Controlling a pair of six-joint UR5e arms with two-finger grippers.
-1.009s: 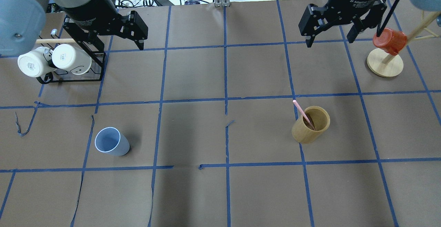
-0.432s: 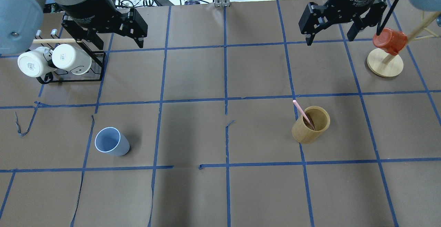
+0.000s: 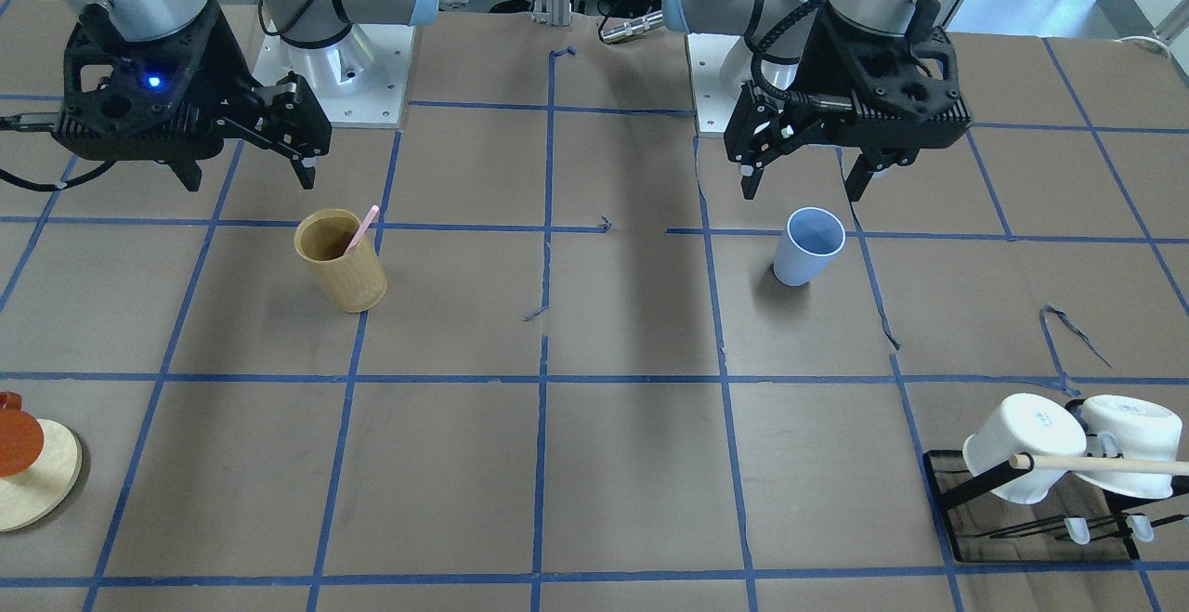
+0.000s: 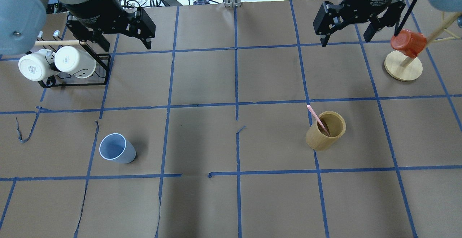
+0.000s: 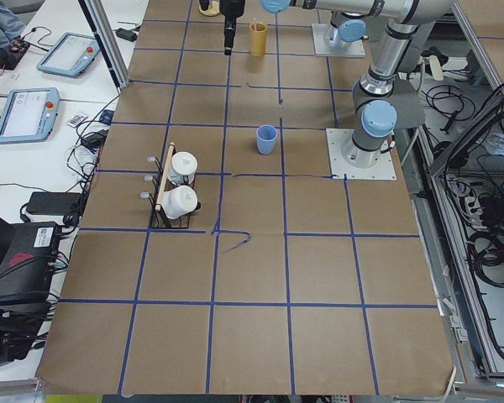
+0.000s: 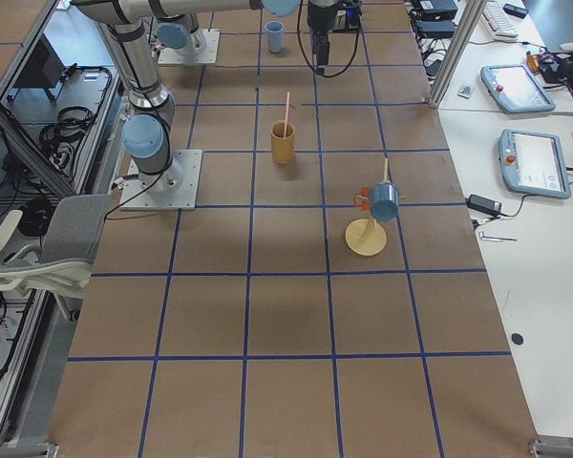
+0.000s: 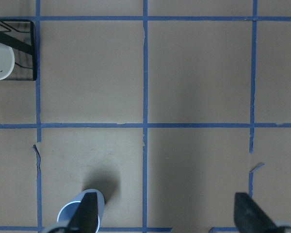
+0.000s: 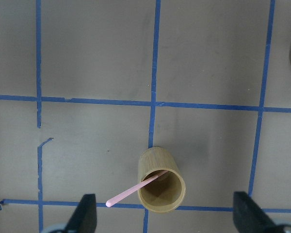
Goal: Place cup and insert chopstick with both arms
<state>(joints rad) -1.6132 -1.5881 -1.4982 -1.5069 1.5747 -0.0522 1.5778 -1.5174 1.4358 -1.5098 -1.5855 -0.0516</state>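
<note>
The pale blue cup (image 4: 117, 153) stands upright on the table's left half; it also shows in the front view (image 3: 808, 247). My left gripper (image 4: 126, 46) is open and empty, high above the table. In the left wrist view the cup (image 7: 67, 212) sits at the bottom edge beside one finger. The pink chopstick (image 4: 317, 118) leans inside the tan bamboo cylinder (image 4: 325, 133) on the right half. My right gripper (image 4: 345, 43) is open and empty, high above. In the right wrist view the chopstick (image 8: 133, 191) and the cylinder (image 8: 161, 182) lie between the fingers.
A black rack (image 4: 103, 73) with two white mugs (image 4: 74, 61) and a wooden rod stands at the far left. A red-orange cup (image 4: 408, 43) hangs on a wooden tree stand (image 4: 403, 66) at the far right. Blue tape lines grid the brown table cover.
Both grippers have stayed in place and stay open; neither has turned. The cup, the chopstick and the bamboo cylinder have not moved.
</note>
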